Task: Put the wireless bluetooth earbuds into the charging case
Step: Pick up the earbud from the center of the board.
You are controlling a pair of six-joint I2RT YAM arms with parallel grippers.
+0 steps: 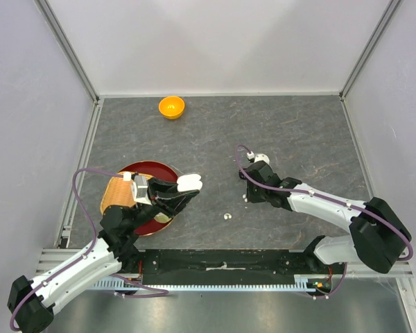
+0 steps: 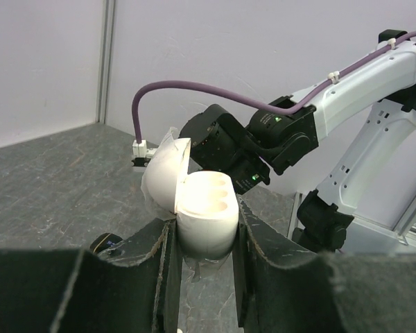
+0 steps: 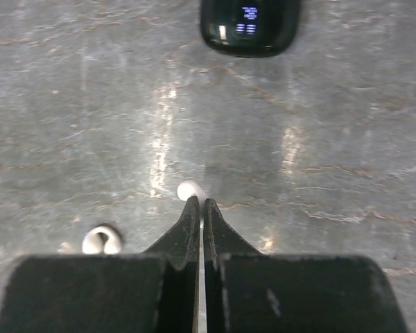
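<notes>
My left gripper (image 1: 184,189) is shut on the open white charging case (image 1: 190,182) and holds it above the table. In the left wrist view the case (image 2: 206,201) sits upright between the fingers (image 2: 159,243), lid swung left, both sockets empty. My right gripper (image 1: 245,198) is down at the table, jaws closed and empty, with a white earbud (image 3: 190,189) at their tips. A second white earbud (image 3: 100,241) lies on the table to its left; it also shows in the top view (image 1: 227,216). A black charging case (image 3: 249,24) lies ahead of the right gripper. No black earbuds show.
A red plate (image 1: 144,170) with a tan woven mat (image 1: 116,194) lies under the left arm. An orange bowl (image 1: 171,107) stands at the back. The right arm (image 2: 347,90) fills the background of the left wrist view. White walls enclose the table.
</notes>
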